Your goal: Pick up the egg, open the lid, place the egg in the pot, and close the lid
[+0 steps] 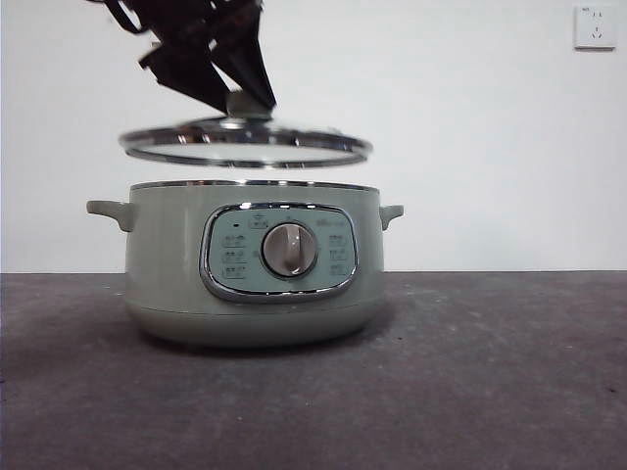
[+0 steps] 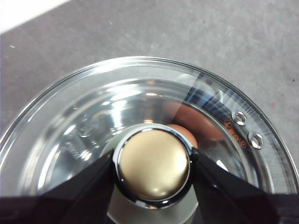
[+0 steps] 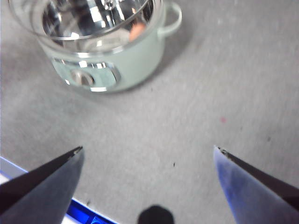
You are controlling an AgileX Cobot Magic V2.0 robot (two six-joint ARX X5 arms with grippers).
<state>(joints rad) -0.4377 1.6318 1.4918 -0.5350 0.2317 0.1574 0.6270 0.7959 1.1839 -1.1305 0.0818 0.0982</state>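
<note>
Front view: left gripper [image 1: 245, 98] clamped on the knob of the lid [image 1: 245, 144], which hangs level above the pot [image 1: 250, 264], a clear gap between their rims. Table [image 1: 490, 372] lies bare to either side.

Left wrist view: black jaws pinch the knob [image 2: 153, 167] from both sides; the egg [image 2: 187, 133] shows through the glass, inside the pot.

Right wrist view: right gripper [image 3: 149, 156] spread wide, holding nothing, over bare table well apart from the pot [image 3: 126, 56].
</note>
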